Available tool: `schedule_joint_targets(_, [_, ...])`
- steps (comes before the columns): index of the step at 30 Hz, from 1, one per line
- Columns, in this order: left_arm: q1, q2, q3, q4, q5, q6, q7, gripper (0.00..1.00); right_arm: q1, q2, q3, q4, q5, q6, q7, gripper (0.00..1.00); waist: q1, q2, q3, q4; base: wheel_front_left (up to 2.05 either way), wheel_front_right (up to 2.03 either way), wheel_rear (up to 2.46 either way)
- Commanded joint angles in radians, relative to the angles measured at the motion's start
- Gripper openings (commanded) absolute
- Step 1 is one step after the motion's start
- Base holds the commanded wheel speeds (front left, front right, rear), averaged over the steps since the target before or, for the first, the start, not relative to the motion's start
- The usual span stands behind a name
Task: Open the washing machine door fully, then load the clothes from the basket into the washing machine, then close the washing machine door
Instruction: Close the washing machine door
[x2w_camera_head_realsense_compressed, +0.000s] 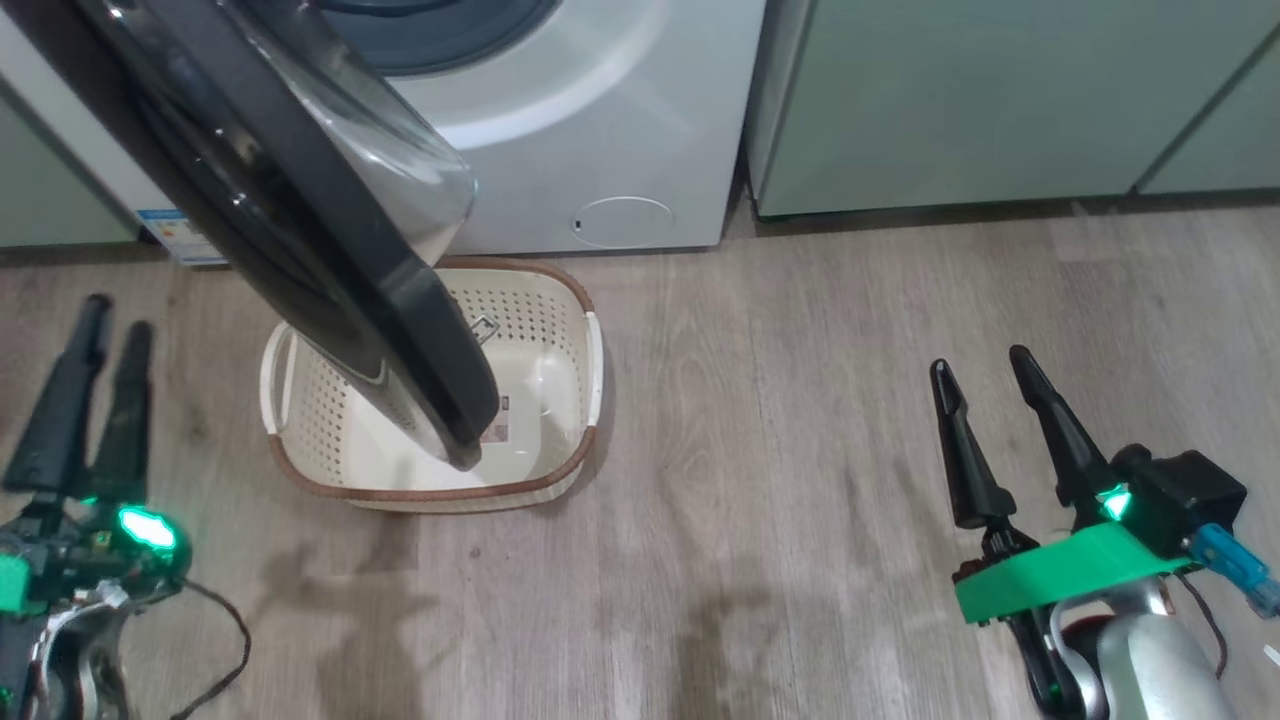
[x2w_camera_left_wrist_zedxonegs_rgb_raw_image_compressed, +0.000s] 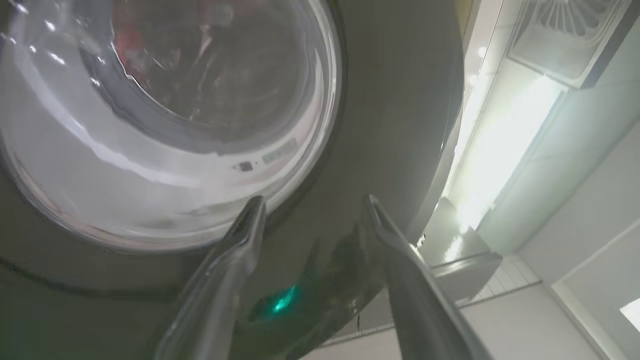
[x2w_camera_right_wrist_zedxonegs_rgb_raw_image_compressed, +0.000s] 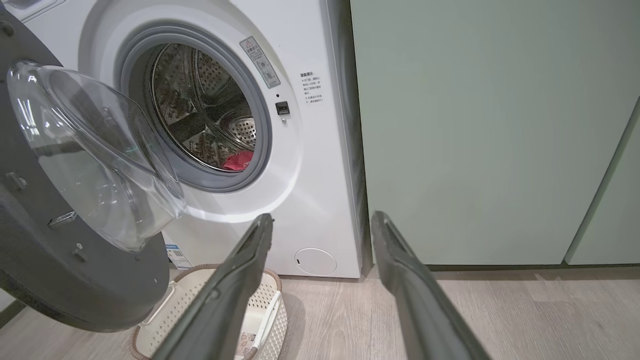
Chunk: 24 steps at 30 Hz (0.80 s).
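Left gripper (x2w_camera_head_realsense_compressed: 118, 315): fingers parted, nothing between them. Close ahead of its tips is the washing machine door (x2w_camera_left_wrist_zedxonegs_rgb_raw_image_compressed: 390, 125), black rim and glass bowl; whether they touch, cannot tell.

Right gripper (x2w_camera_head_realsense_compressed: 980, 365): fingers spread wide, holding nothing, above the wood floor (x2w_camera_head_realsense_compressed: 800, 420). Ahead and to its left the basket (x2w_camera_right_wrist_zedxonegs_rgb_raw_image_compressed: 165, 310) sits on the floor under the door's lower edge, well apart from the tips. Farther ahead is the washing machine (x2w_camera_right_wrist_zedxonegs_rgb_raw_image_compressed: 310, 165), its door standing open. Deep in the drum, red clothes (x2w_camera_right_wrist_zedxonegs_rgb_raw_image_compressed: 237, 161). Pale green cabinets (x2w_camera_right_wrist_zedxonegs_rgb_raw_image_compressed: 475, 125) stand straight ahead of this gripper.
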Motion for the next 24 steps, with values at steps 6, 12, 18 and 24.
schedule_joint_targets(6, [0.000, 0.011, 0.018, -0.044, 0.116, -0.004, -0.280, 1.00, -0.033, -0.006, 0.011, -0.033, -0.001, 0.000, -0.006, 1.00, 0.0000, -0.0001, -0.016, 0.027, 0.00, 0.00, 0.00])
schedule_joint_targets(12, [0.008, 0.035, -0.044, -0.136, 0.595, 0.017, -0.524, 1.00, -0.041, -0.006, 0.003, -0.048, -0.022, 0.000, 0.004, 1.00, 0.0000, -0.0001, -0.030, 0.043, 0.00, 0.00, 0.00])
schedule_joint_targets(18, [0.038, 0.115, -0.174, -0.166, 1.076, 0.093, -0.623, 1.00, -0.040, -0.006, -0.008, -0.060, -0.042, 0.000, 0.021, 1.00, 0.0000, -0.0001, -0.058, 0.055, 0.00, 0.00, 0.00])
schedule_joint_targets(24, [0.098, 0.133, -0.290, -0.127, 1.316, 0.150, -0.645, 1.00, -0.020, -0.006, -0.016, -0.068, -0.059, 0.000, 0.038, 1.00, 0.0000, -0.0001, -0.090, 0.062, 0.00, 0.00, 0.00])
